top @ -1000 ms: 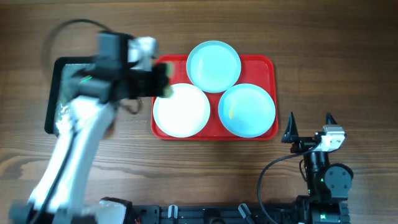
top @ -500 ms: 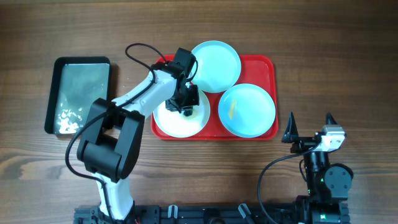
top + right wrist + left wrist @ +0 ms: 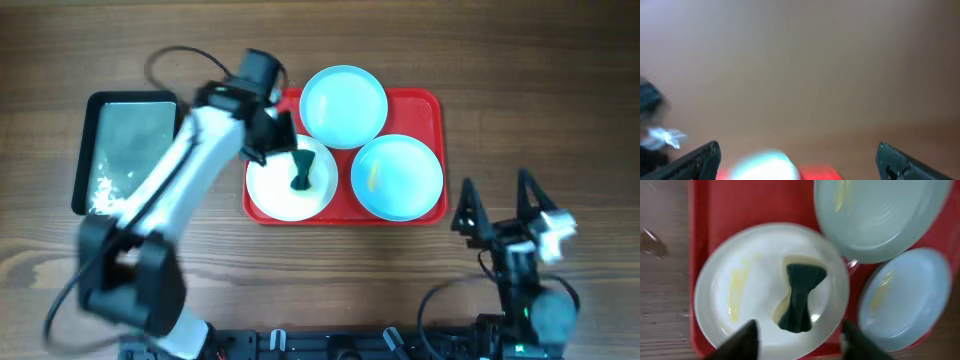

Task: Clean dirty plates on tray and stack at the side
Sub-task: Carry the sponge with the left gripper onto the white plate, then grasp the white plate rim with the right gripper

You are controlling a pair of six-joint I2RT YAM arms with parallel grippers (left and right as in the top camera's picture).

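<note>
Now L claw (image 3: 799, 335) spread, empty, over sponge (image 3: 799, 297) on white plate (image 3: 715, 285) (yellow streaks); pan (image 3: 130, 130) beside tray (image 3: 434, 105); R claw (image 3: 496, 192) spread.

From where I stand, the left gripper (image 3: 799, 341) shows black fingers on a white-and-black left arm (image 3: 170, 190). Right under that gripper, the white plate (image 3: 720, 295) carries a pale yellow streak and a dark green sponge (image 3: 800, 297) edged in yellow. Just beyond the gripper, one turquoise plate (image 3: 880, 215) is pale and glossy with a yellow smear, and the second turquoise plate (image 3: 910, 300) beside it is streaked yellow too. The tray (image 3: 740, 205) beneath them is bright red. The counter (image 3: 520, 80) is brown wood with darker grain. Behind the gripper, the dark metal pan (image 3: 130, 130) is flecked with white. The right gripper (image 3: 495, 190) is black.
</note>
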